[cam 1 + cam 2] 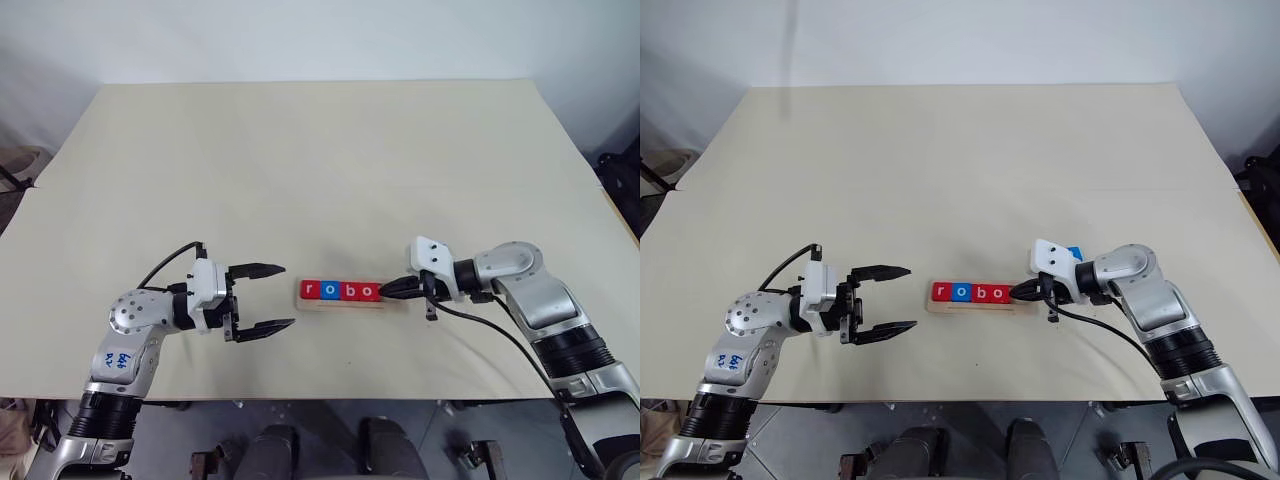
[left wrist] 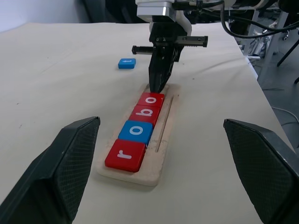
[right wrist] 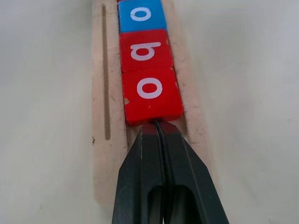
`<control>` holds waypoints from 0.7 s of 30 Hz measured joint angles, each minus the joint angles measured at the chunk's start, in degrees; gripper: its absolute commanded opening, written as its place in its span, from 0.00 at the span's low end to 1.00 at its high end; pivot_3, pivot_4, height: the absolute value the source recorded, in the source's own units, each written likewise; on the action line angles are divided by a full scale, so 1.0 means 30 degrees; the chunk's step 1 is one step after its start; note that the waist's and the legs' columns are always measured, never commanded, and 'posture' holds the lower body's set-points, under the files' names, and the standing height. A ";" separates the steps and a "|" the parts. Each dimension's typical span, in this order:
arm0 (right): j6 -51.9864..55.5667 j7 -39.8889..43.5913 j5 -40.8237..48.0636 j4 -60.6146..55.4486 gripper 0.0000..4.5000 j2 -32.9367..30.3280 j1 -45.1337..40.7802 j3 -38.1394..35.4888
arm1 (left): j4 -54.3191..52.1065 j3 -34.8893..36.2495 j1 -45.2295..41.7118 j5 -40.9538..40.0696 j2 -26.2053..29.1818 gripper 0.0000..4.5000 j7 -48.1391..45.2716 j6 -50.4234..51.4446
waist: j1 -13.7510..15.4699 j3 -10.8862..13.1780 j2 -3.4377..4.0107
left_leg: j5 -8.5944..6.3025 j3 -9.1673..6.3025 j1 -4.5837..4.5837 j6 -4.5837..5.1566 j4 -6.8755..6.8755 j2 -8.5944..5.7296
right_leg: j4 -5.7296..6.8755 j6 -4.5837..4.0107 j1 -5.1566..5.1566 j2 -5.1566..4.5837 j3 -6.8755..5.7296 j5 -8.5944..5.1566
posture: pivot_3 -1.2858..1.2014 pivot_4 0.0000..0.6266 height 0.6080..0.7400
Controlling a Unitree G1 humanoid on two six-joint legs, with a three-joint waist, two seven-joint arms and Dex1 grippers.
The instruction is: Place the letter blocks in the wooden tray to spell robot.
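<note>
With its two black fingers pressed shut and empty, the right gripper (image 3: 160, 128) seems to touch the last red o tile (image 3: 150, 92) in the long pale-wood tray (image 2: 161, 135); nudge gently along the slot, leaving room for the small blue t tile (image 2: 126, 63) lying apart on the table, while the left gripper (image 1: 258, 297) waits wide open.

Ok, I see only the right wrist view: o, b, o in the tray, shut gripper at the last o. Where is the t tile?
Observer: The blue t tile lies flat on the table, outside the wooden tray, beyond the right gripper.
Operator: Is the r placed?
Observer: Yes, the red r tile sits first in the tray, before the blue o.
Operator: And the left gripper?
Observer: The left gripper is open, off the tray's left end, holding nothing.
</note>
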 measured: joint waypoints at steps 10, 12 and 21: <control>0.0092 -0.0024 0.0015 -0.0282 0.01 -0.0137 0.0025 0.0007 | 0.0049 -0.0010 0.0000 0.0030 -0.0093 1.00 0.0015 -0.0082 | 0.0006 0.0000 0.0000 | 0.0000 -0.0001 0.0000 0.0000 -0.0001 0.0000 | 0.0000 0.0000 0.0000 0.0001 0.0000 0.0000 | 0.52 0.24 1.00; 0.0144 -0.0009 0.0239 -0.0773 0.01 -0.0667 0.0411 -0.0481 | 0.0065 -0.0058 -0.0029 0.0034 -0.0124 1.00 -0.0006 -0.0120 | 0.0023 0.0000 0.0000 | 0.0000 -0.0001 -0.0002 0.0000 -0.0002 -0.0003 | -0.0002 0.0000 0.0000 -0.0003 0.0000 0.0000 | 0.52 0.24 1.00; 0.1223 -0.1591 0.2860 -0.4480 0.08 -0.3066 0.6264 -0.7209 | 0.0884 -0.0152 -0.0616 0.0040 -0.0171 1.00 -0.0402 -0.0274 | 0.0484 0.0000 -0.0001 | -0.0001 -0.0004 -0.0006 0.0002 0.0007 -0.0004 | -0.0011 0.0000 0.0020 0.0004 -0.0007 0.0001 | 0.52 0.24 1.00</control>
